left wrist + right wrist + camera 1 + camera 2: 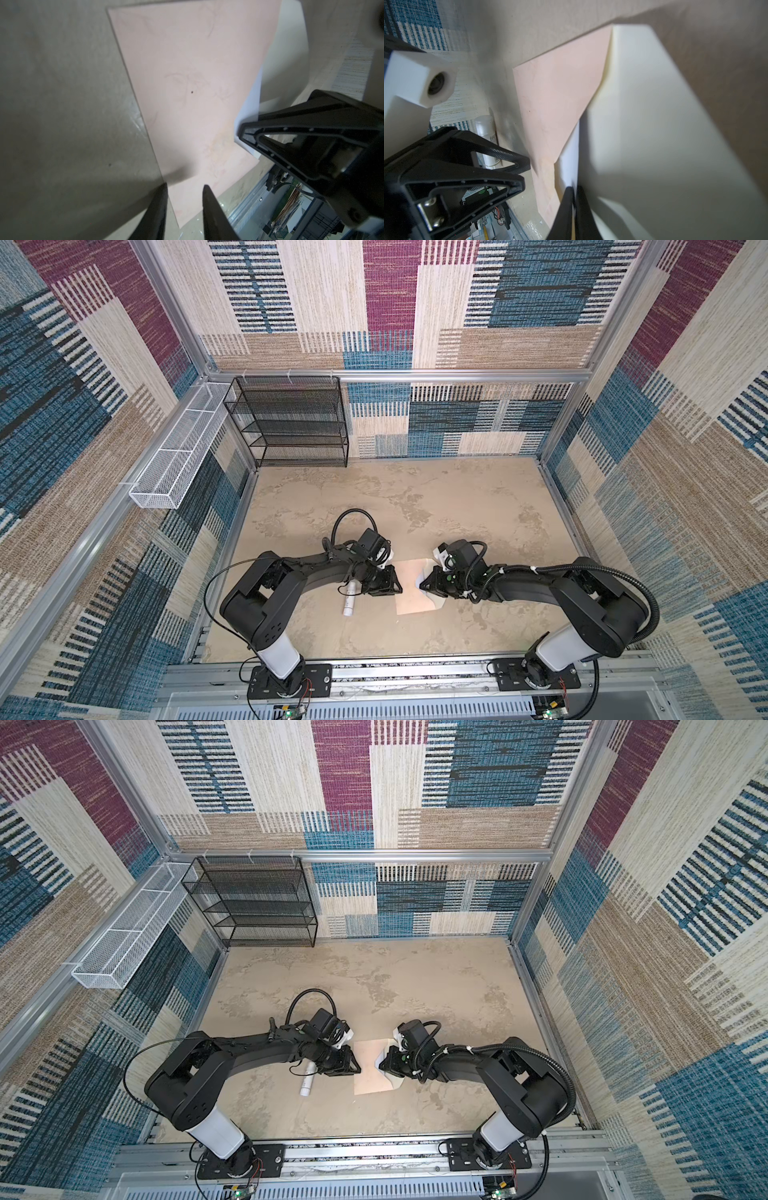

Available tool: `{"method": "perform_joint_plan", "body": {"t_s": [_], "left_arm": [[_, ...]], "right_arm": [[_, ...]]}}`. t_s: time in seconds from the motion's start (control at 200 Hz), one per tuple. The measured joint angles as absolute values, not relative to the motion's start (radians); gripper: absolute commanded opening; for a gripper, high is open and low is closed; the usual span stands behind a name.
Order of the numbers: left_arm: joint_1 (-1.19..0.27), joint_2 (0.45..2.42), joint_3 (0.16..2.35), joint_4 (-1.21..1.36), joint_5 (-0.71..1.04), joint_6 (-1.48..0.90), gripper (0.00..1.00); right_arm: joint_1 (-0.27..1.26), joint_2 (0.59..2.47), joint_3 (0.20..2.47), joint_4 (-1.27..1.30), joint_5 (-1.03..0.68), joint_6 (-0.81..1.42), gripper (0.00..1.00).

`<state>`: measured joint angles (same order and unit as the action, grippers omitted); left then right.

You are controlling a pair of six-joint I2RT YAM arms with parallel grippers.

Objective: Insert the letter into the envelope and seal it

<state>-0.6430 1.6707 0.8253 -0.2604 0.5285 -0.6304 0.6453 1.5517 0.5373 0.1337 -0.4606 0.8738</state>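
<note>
The pale pink envelope (409,591) (372,1069) lies flat mid-table. Its cream flap (654,124) stands open toward the right arm. The letter (570,153) shows as a white strip at the envelope's mouth, between the pink front and the flap; the rest of it is hidden. My right gripper (574,188) (422,585) is shut on the letter's edge. The left gripper (185,186) (399,589) is open, low over the envelope's opposite edge, one fingertip on either side of that edge, with nothing between them.
A small white tube (349,601) (486,141) lies on the table just left of the left gripper. At the back left stand a black mesh shelf (291,423) and a white mesh basket (178,452). Metal rails (415,672) run along the front edge.
</note>
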Motion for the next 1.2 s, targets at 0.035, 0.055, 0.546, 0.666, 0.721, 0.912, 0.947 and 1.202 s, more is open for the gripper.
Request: {"method": "perform_joint_plan", "body": {"t_s": [0.035, 0.055, 0.546, 0.666, 0.721, 0.912, 0.947, 1.202], "left_arm": [[-0.643, 1.668, 0.825, -0.266, 0.525, -0.63, 0.32], [-0.643, 1.666, 0.825, -0.269, 0.524, -0.63, 0.33], [-0.641, 1.639, 0.854, -0.339, 0.496, -0.625, 0.33], [-0.641, 1.628, 0.86, -0.353, 0.495, -0.625, 0.34], [-0.641, 1.619, 0.863, -0.361, 0.493, -0.624, 0.34], [-0.641, 1.562, 0.889, -0.403, 0.47, -0.617, 0.35], [-0.642, 1.542, 0.897, -0.419, 0.464, -0.613, 0.36], [-0.642, 1.341, 0.987, -0.594, 0.316, -0.586, 0.42]], "right_arm": [[0.646, 1.549, 0.54, 0.131, -0.459, 0.873, 0.14], [0.646, 1.546, 0.542, 0.127, -0.457, 0.873, 0.16], [0.647, 1.452, 0.595, -0.059, -0.335, 0.802, 0.35], [0.647, 1.429, 0.595, -0.088, -0.316, 0.796, 0.35], [0.647, 1.418, 0.596, -0.096, -0.311, 0.795, 0.35], [0.647, 1.372, 0.608, -0.126, -0.303, 0.767, 0.35], [0.647, 1.356, 0.609, -0.124, -0.303, 0.758, 0.35], [0.648, 1.164, 0.575, -0.035, -0.303, 0.673, 0.35]]}}
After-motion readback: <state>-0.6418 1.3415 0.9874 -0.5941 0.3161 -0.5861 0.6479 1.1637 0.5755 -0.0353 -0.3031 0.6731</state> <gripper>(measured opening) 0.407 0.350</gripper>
